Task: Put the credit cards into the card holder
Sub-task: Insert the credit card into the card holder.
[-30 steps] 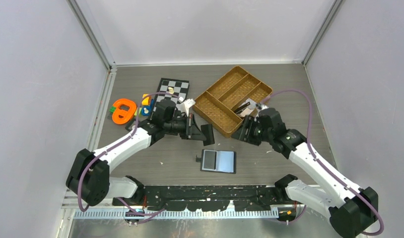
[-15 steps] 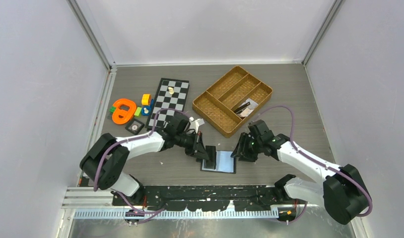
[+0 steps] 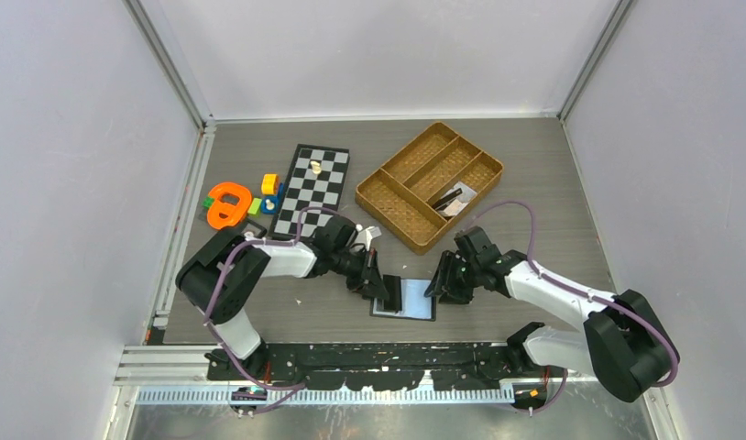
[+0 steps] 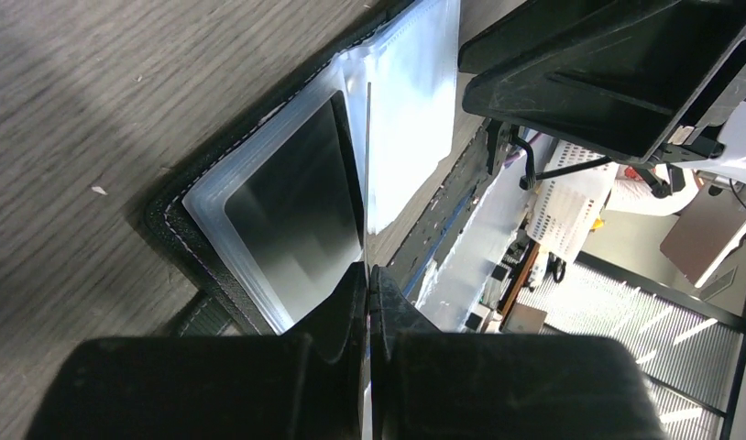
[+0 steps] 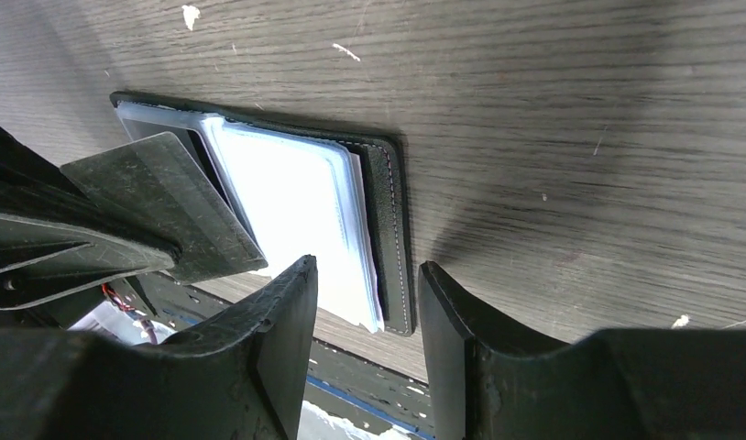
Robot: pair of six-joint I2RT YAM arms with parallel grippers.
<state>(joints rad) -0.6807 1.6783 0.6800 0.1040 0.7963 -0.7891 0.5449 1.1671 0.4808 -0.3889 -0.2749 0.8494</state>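
The table (image 3: pixel 553 202) was used as the backing surface. The card holder (image 3: pixel 413 299) was laid open and flat on it near the front edge, so that its clear sleeves were presented upward. Further back, the brown divided tray (image 3: pixel 392 203) was seen with a few more cards (image 3: pixel 454 199) in one of its compartments, well apart from the holder and presumably yet to be dealt with. The chessboard (image 3: pixel 312 179) was seen to the tray's left and was judged to have no part in the job.

The right tool (image 5: pixel 365 275) was held with its jaws apart, straddling the holder's right edge from above. No contact could be confirmed, but the pose was judged to be a bracing one, meant to keep the cover from sliding or folding while a card was pushed in.

The left tool (image 4: pixel 367 275) was clamped tight on a thin grey card (image 5: pixel 163 206), which was seen from the left wrist as a fine line running over the holder's fold. The card was held tilted, with its leading edge brought down toward the sleeves — an angle judged suited to slipping it into a pocket rather than laying it on top. Whether the edge had entered a pocket could not be told.

A dark rectangle (image 4: pixel 291 197) was visible behind the left sleeve — card or lining, it could not be told.
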